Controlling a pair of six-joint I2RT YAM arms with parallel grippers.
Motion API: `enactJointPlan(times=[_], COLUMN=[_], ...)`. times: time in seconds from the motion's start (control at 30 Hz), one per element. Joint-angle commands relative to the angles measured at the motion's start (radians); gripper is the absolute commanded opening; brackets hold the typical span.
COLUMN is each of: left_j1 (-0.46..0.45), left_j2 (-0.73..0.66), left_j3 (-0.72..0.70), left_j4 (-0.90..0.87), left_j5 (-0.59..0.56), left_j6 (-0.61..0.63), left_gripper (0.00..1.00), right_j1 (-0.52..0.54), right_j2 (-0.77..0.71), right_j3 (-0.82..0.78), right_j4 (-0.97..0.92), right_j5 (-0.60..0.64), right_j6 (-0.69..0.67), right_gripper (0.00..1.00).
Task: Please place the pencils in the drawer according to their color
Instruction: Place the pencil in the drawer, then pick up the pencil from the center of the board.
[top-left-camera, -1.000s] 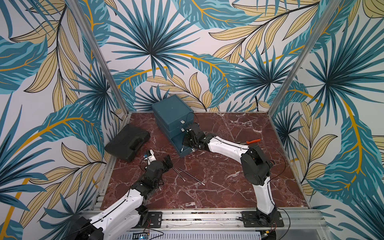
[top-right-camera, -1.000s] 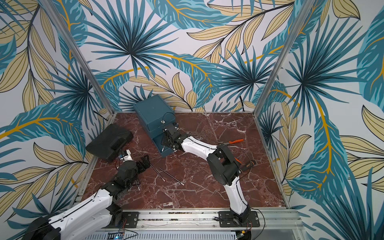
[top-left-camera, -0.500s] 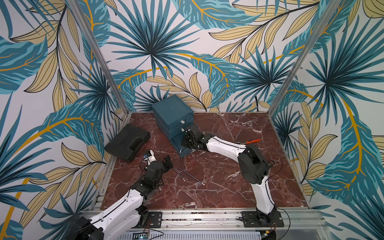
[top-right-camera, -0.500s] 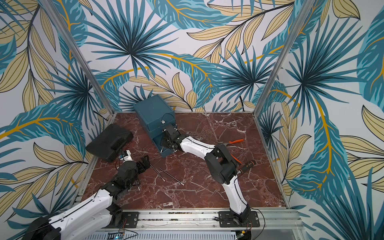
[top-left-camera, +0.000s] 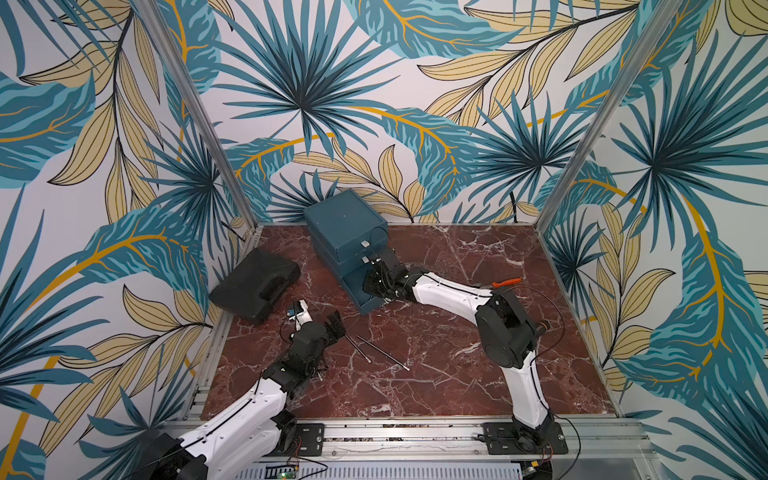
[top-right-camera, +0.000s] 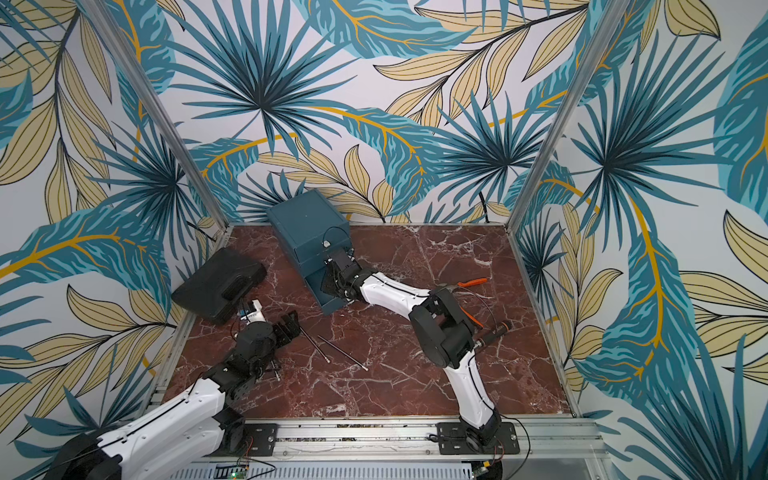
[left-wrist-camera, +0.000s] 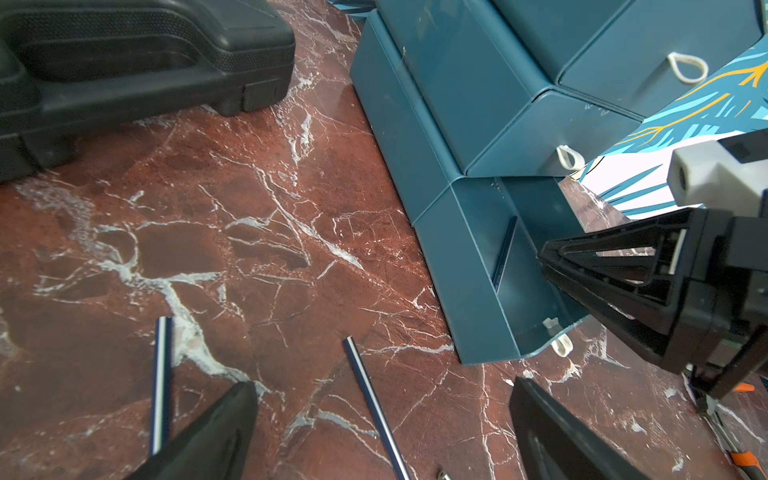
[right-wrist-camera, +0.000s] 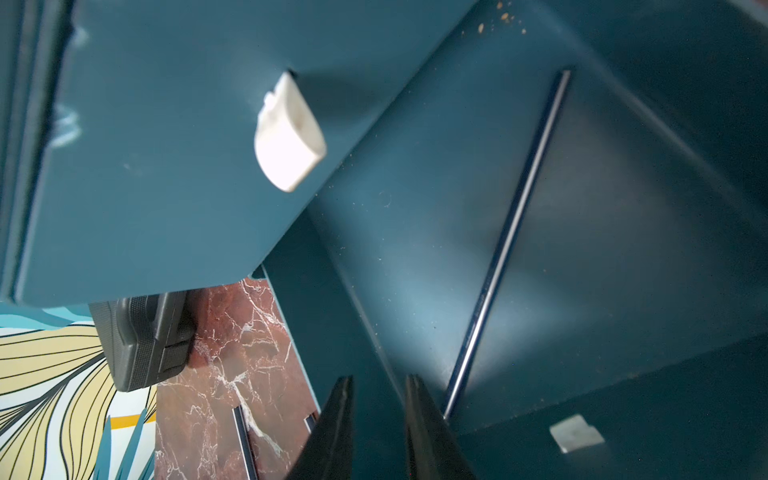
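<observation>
The teal drawer stands at the back of the table with its bottom drawer pulled out. One black pencil lies loose inside it, leaning along the floor. My right gripper hangs over that open drawer, jaws a little apart with nothing between them and the pencil just beside one finger. Two more black pencils lie on the marble. My left gripper hovers wide open just above them, one pencil between its fingers' line and the other outside.
A flat black case lies at the left wall. Orange-handled pliers rest behind my right arm's elbow. A dark tool lies near the right arm's base link. Patterned walls close in three sides.
My right arm has shifted slightly at the open drawer, its elbow moving a little. The left arm and the two pencils on the table have stayed where they were.
</observation>
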Motion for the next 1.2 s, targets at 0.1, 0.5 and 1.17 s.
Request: enactJointPlan(times=[0.1, 0.5, 1.17], left_j1=[0.005, 0.005, 0.005], left_j2=[-0.008, -0.014, 0.036], left_j3=[-0.012, -0.007, 0.008], left_j4=[-0.011, -0.02, 0.001], left_j5=[-0.014, -0.004, -0.002], left_j6=[0.016, 0.013, 0.005], left_gripper=[1.0, 1.0, 1.0], right_j1=[-0.003, 0.009, 0.226], right_j2=[-0.026, -0.183, -0.314], right_j3=[-0.003, -0.184, -0.355], right_j4=[-0.024, -0.01, -0.373], right_j5=[0.015, 0.042, 0.137], right_j6=[-0.042, -0.183, -0.474], right_gripper=[0.27, 0.32, 0.35])
